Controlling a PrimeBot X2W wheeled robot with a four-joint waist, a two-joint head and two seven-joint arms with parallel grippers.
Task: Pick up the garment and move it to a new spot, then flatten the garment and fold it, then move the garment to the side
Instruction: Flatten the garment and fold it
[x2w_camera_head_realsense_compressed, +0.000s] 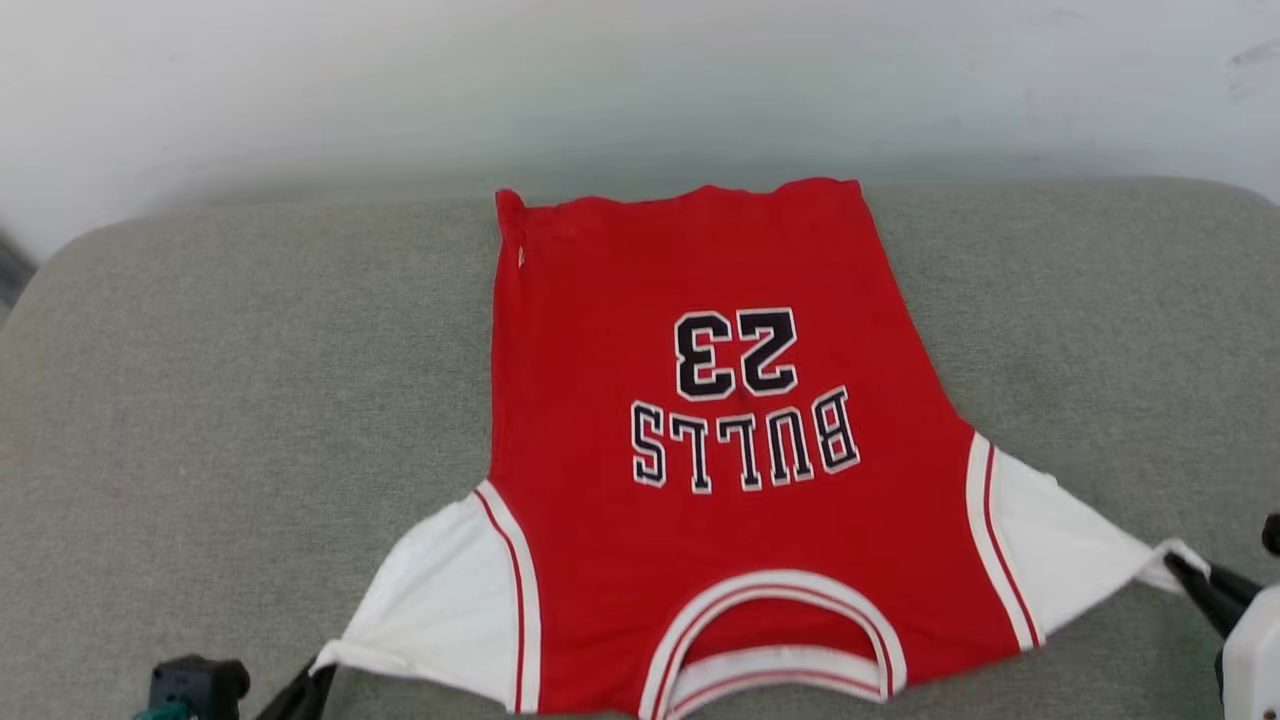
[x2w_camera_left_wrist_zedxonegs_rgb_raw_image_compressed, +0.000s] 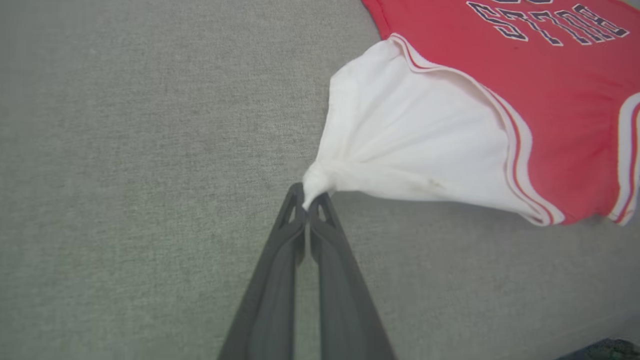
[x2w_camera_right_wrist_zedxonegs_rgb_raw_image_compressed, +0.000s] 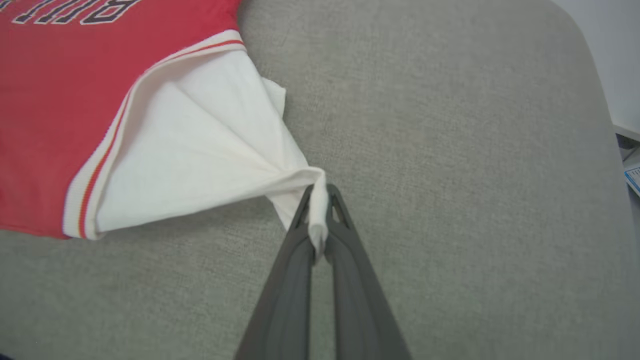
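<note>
The garment (x2w_camera_head_realsense_compressed: 700, 420), a red jersey with white sleeves and "BULLS 23" lettering, lies front up on the grey padded table (x2w_camera_head_realsense_compressed: 200, 400), collar toward me and hem at the far edge. My left gripper (x2w_camera_head_realsense_compressed: 318, 672) is shut on the tip of the white sleeve at the lower left, pulling it into a point. The left wrist view shows that gripper (x2w_camera_left_wrist_zedxonegs_rgb_raw_image_compressed: 307, 200) pinching the bunched sleeve of the garment (x2w_camera_left_wrist_zedxonegs_rgb_raw_image_compressed: 415, 145). At the lower right my right gripper (x2w_camera_head_realsense_compressed: 1180, 570) is shut on the other sleeve tip; the right wrist view shows this gripper (x2w_camera_right_wrist_zedxonegs_rgb_raw_image_compressed: 318, 200) clamping the garment (x2w_camera_right_wrist_zedxonegs_rgb_raw_image_compressed: 200, 140).
The grey table ends at a pale wall (x2w_camera_head_realsense_compressed: 640, 80) behind the hem, with rounded corners at both far sides. Bare grey surface (x2w_camera_head_realsense_compressed: 1100, 330) lies to the right and left of the jersey. A floor strip and small objects (x2w_camera_right_wrist_zedxonegs_rgb_raw_image_compressed: 631, 165) show past the table's right edge.
</note>
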